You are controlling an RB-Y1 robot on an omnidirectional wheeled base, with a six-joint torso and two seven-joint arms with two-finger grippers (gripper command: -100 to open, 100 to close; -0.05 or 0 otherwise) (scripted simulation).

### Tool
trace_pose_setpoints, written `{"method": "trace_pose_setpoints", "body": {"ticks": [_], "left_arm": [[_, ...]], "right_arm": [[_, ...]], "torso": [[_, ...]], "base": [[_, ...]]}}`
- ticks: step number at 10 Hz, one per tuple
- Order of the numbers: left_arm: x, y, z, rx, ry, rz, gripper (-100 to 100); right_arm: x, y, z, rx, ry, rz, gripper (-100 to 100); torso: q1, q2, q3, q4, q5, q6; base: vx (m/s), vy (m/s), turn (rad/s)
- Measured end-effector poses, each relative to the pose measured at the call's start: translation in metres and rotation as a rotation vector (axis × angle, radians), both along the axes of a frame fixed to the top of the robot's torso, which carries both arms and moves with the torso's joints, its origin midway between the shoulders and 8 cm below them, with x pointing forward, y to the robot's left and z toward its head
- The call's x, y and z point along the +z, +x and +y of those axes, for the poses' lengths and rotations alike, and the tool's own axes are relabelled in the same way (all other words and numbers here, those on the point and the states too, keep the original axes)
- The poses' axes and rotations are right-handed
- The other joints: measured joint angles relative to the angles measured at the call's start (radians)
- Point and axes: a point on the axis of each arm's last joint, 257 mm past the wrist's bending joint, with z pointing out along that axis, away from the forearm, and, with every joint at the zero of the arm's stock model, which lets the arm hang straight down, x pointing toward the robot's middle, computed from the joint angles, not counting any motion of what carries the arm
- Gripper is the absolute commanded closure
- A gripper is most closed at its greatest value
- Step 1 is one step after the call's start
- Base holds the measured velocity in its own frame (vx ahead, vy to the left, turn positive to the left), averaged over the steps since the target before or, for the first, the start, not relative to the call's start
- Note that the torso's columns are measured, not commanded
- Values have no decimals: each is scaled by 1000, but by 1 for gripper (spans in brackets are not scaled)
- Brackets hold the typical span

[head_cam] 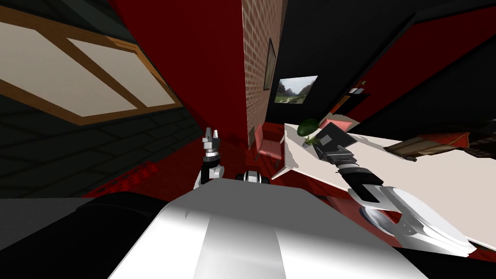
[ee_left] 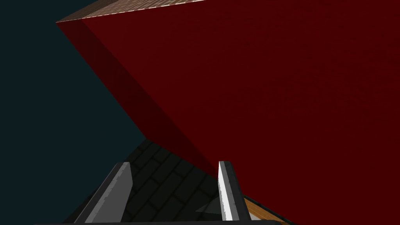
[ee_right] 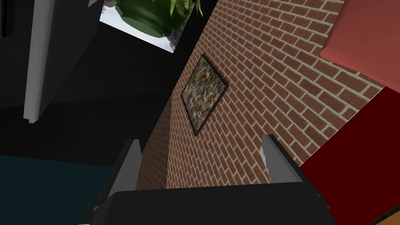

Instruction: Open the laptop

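Note:
A dark laptop (head_cam: pixel 334 134) lies on the white table (head_cam: pixel 436 184) near its far end, beside a green potted plant (head_cam: pixel 307 130). My right arm reaches over the table, and my right gripper (head_cam: pixel 323 149) sits at the laptop's near edge. In the right wrist view the right gripper (ee_right: pixel 201 140) is open with nothing between its fingers. There a dark slab with a light grey edge, the laptop (ee_right: pixel 35 58), rises just off to one side of the fingers, with the plant pot (ee_right: pixel 152 15) past it. My left gripper (head_cam: pixel 211 131) is raised in front of my chest, and its fingers (ee_left: pixel 117 187) stand apart and empty.
A pink chair (head_cam: pixel 268 143) stands at the table's far end by the brick wall (head_cam: pixel 256 58), another (head_cam: pixel 339 121) behind the laptop. A brown and red object (head_cam: pixel 431 143) lies further right on the table. The floor is dark red.

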Motion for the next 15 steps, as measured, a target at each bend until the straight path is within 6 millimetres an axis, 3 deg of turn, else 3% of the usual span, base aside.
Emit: {"method": "trace_pose_setpoints", "body": {"ticks": [3, 11, 12, 13, 15], "left_arm": [[0, 0, 0, 0, 0, 0, 0], [0, 0, 0, 0, 0, 0, 0], [0, 0, 0, 0, 0, 0, 0], [0, 0, 0, 0, 0, 0, 0], [0, 0, 0, 0, 0, 0, 0]], "right_arm": [[3, -8, -47, -101, -173, 48, -100], [18, -28, -121, -289, -474, 144, -100], [19, -28, -122, -294, -480, 146, -100], [19, -28, -122, -293, -479, 146, 100], [19, -27, -124, -296, -443, 135, 100]], "torso": [[1, 0, 0, 0, 0, 0], [-1, -1, -1, 0, 0, 0], [0, -1, -1, 0, 0, 0], [1, -1, -1, 0, 0, 0], [-1, 1, 0, 0, -1, -1]], "base": [[-6, -30, 84], [-7, -27, 68], [0, 0, 0], [0, 0, 0], [-47, -44, 13]]}}
